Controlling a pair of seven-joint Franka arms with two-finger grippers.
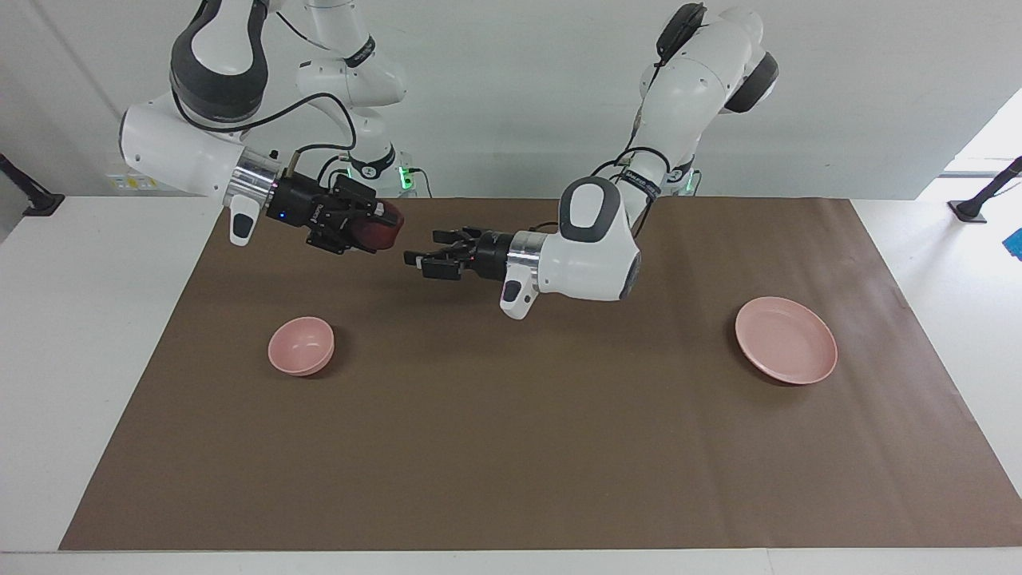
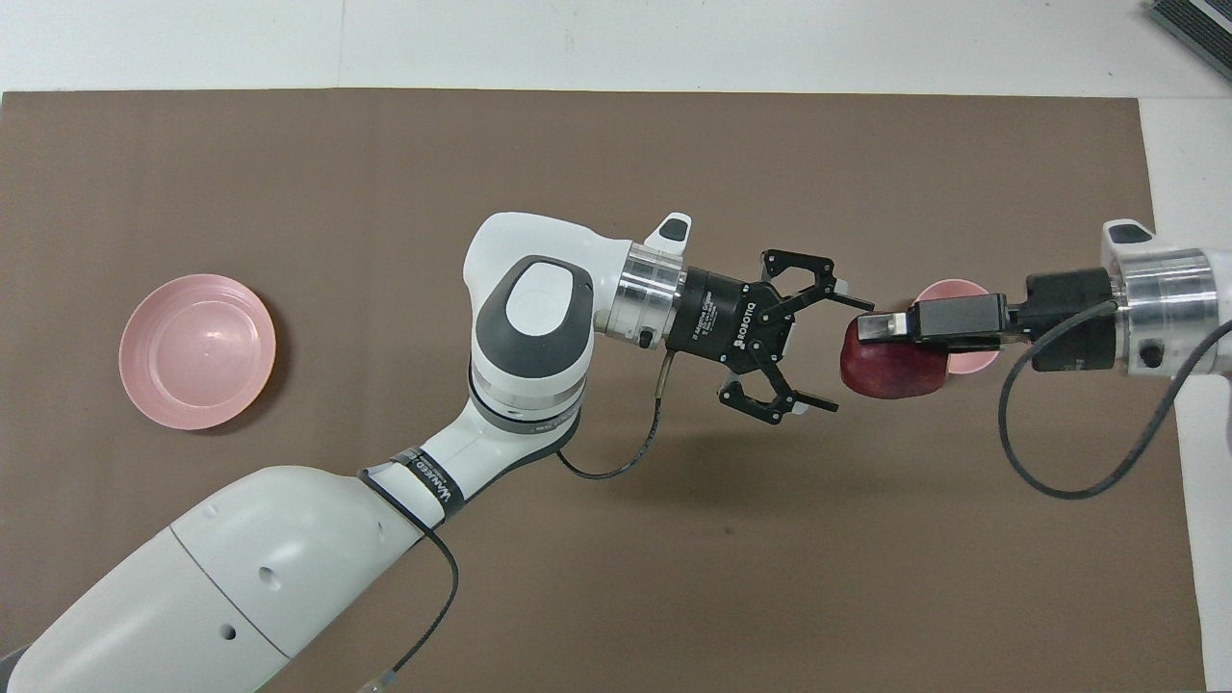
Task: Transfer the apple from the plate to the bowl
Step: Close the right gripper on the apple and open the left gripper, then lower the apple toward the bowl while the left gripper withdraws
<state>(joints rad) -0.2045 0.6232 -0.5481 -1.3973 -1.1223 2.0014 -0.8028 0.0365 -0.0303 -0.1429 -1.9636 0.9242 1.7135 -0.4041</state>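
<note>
The dark red apple (image 1: 386,230) (image 2: 895,377) hangs in the air with my right gripper (image 1: 382,226) (image 2: 890,351) shut on it. It is over the mat toward the right arm's end. The small pink bowl (image 1: 301,345) (image 2: 970,361) stands on the mat below; in the overhead view the apple and gripper cover part of it. My left gripper (image 1: 420,248) (image 2: 847,354) is open and holds nothing, a short gap away from the apple. The flat pink plate (image 1: 786,339) (image 2: 197,351) lies bare toward the left arm's end.
A brown mat (image 1: 511,447) covers most of the white table. The left arm's forearm and elbow (image 1: 587,251) hang over the middle of the mat. Nothing else lies on the mat.
</note>
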